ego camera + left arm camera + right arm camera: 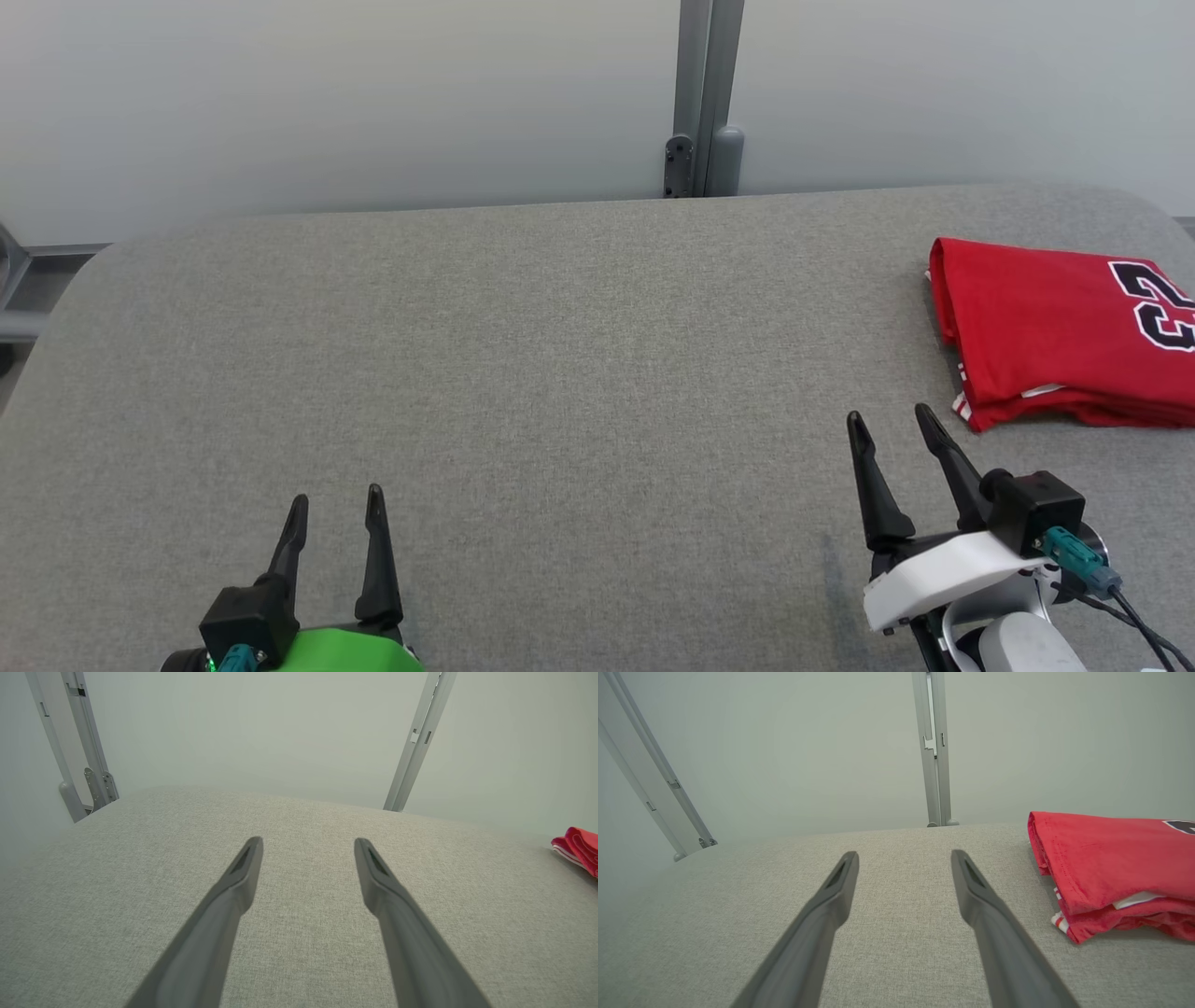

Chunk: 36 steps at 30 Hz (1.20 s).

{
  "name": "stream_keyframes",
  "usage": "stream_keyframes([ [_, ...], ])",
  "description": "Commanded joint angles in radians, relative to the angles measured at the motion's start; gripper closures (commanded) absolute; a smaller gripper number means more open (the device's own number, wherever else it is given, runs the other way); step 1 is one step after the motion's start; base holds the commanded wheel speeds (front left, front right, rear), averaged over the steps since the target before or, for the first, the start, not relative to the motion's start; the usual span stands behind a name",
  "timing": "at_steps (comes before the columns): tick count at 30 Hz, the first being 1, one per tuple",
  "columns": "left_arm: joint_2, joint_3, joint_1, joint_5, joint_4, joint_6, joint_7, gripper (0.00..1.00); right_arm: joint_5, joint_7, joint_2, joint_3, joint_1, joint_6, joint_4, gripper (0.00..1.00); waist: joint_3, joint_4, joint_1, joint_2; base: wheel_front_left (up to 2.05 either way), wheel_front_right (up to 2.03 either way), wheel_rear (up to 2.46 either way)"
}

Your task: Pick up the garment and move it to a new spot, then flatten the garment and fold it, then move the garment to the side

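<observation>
A red shirt (1046, 327) lies folded on the far right part of the grey cloth-covered desk (560, 373), with its right side running off the edge of the head view. It forms a flat stack of layers, and a strip of white trim shows between them along the near edge. A black number outlined in white sits on top; it is cut off, so it might be a 23, but I cannot read it for sure.

The right pincer (888, 413) is at the near right, with its two dark fingers spread and nothing between them. Its tips are just left of and nearer than the shirt's near left corner, not touching it. In the right wrist view the shirt lies to the right of the fingers (999, 933).

The left pincer (337, 495) is at the near left, well apart from the shirt, also spread and holding nothing. Bare grey cloth shows past its tips.

Behind the desk stands a pale wall with a grey metal post (705, 93).
</observation>
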<state>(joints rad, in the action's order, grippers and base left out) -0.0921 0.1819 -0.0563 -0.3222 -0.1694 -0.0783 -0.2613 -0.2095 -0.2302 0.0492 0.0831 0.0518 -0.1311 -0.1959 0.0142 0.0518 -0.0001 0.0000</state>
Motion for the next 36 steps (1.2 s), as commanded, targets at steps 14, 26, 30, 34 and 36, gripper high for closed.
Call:
stream_keyframes([
  [14, 0.006, -0.018, 0.003, -0.099, -0.02, 0.022, 0.031, 1.0, -0.107, 0.021, 0.0, -0.008, -0.015, 0.0, -0.023, 1.0, 0.003, 0.001, 0.0001, 0.0, 0.0, 0.0, 0.0],
  [26, 0.011, -0.063, 0.033, -0.293, -0.03, 0.053, 0.086, 1.0, -0.327, 0.066, 0.008, -0.029, 0.0, 0.0, -0.028, 1.0, 0.001, -0.004, 0.0001, 0.0, 0.0, 0.0, 0.0],
  [30, 0.013, -0.077, 0.041, -0.353, -0.033, 0.062, 0.103, 1.0, -0.393, 0.08, 0.01, -0.036, 0.004, 0.0, -0.028, 1.0, 0.0, -0.006, 0.0001, 0.0, 0.0, 0.0, 0.0],
  [34, 0.014, -0.089, 0.049, -0.408, -0.035, 0.071, 0.119, 1.0, -0.455, 0.093, 0.012, -0.043, 0.008, 0.0, -0.029, 1.0, 0.0, -0.007, 0.0001, 0.0, 0.0, 0.0, 0.0],
  [36, 0.015, -0.096, 0.053, -0.435, -0.036, 0.075, 0.127, 1.0, -0.485, 0.1, 0.013, -0.047, 0.01, 0.0, -0.03, 1.0, -0.001, -0.008, 0.0001, 0.0, 0.0, 0.0, 0.0],
])
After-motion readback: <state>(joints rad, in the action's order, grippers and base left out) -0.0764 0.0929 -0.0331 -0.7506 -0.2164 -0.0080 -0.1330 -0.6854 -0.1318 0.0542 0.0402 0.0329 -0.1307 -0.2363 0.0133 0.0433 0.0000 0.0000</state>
